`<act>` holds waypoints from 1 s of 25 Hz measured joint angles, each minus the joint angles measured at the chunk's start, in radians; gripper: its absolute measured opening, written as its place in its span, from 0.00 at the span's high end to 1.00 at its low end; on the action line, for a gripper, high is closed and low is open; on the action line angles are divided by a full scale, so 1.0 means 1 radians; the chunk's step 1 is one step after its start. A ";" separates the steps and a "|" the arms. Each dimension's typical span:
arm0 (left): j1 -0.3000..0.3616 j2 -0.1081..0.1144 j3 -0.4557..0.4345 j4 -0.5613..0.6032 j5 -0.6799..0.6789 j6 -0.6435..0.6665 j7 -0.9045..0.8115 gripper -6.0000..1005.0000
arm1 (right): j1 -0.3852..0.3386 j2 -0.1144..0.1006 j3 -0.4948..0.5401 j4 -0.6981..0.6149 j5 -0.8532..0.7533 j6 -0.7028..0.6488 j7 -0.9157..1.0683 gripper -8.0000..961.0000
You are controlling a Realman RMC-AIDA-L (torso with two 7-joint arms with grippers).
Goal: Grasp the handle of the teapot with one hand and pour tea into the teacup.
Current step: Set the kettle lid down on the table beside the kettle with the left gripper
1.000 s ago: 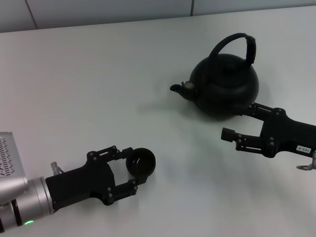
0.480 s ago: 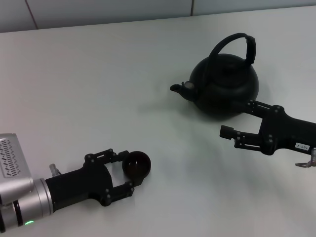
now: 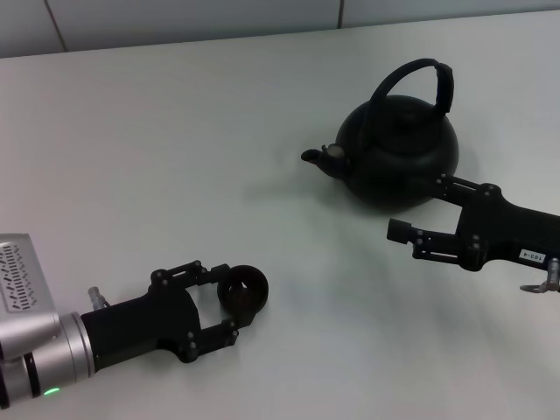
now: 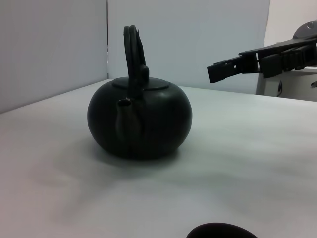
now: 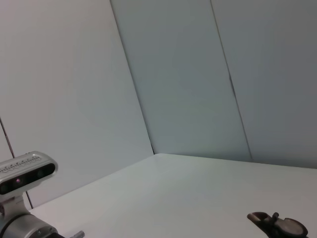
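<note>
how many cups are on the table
1. The teacup sits near the table's front left, between the fingers of the left gripper. It stands well apart from the teapot at the back right. No other cup shows in any view.

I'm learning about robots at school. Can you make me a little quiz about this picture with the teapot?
1. True or false: the right gripper is holding the handle.
2. What sits between the left gripper's fingers? A) spoon B) teacup C) lid
3. Which side of the head view does the teapot's spout point toward?

Key:
1. False. It is open beside the teapot, well above the table.
2. B
3. Left
</note>
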 joint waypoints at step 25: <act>0.000 0.003 0.005 0.014 0.024 -0.002 -0.030 0.24 | 0.005 0.002 -0.006 0.000 0.001 0.009 0.000 0.14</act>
